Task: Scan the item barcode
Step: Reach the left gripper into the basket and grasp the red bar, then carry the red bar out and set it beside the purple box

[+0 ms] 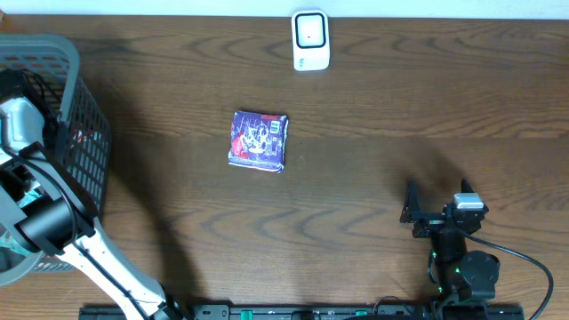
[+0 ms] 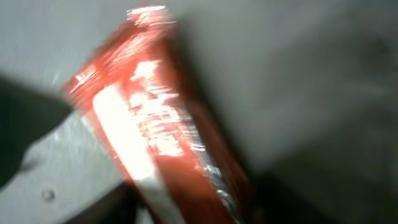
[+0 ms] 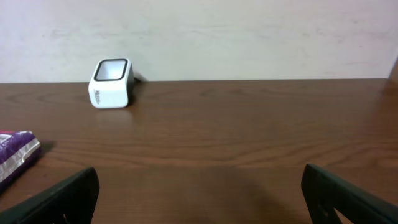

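Observation:
A red, shiny packet fills the left wrist view, blurred and tilted, against the grey inside of the basket. My left arm reaches into the basket; its gripper is hidden there, and its jaws are too blurred to make out. A purple packet lies flat mid-table, its edge showing in the right wrist view. The white scanner stands at the far edge. My right gripper hovers low near the front right, open and holding nothing.
The grey mesh basket takes up the table's left end. The dark wooden table runs to a pale wall behind the scanner. A black cable loops beside the right arm's base.

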`<state>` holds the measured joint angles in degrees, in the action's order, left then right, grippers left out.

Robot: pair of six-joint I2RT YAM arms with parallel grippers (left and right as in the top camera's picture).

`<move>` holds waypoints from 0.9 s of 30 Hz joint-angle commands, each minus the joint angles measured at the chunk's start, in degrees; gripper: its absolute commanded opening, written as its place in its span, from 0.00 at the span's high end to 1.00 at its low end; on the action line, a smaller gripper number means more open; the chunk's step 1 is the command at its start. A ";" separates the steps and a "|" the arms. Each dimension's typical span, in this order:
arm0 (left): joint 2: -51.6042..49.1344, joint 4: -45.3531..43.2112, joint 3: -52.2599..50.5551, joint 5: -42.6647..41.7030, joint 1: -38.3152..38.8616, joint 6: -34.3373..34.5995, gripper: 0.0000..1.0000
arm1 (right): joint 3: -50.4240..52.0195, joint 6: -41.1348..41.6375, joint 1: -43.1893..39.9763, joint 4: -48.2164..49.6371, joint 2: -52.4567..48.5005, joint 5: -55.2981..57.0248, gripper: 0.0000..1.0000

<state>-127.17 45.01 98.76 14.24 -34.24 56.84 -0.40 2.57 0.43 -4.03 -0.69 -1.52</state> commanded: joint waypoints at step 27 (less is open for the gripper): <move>46.53 4.94 -0.15 -12.24 0.35 -13.05 0.93 | 0.11 0.59 -0.39 -0.22 0.31 -0.09 0.01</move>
<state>-85.41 50.37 98.30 9.08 -34.28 46.19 -0.40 2.57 0.43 -4.05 -0.69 -1.52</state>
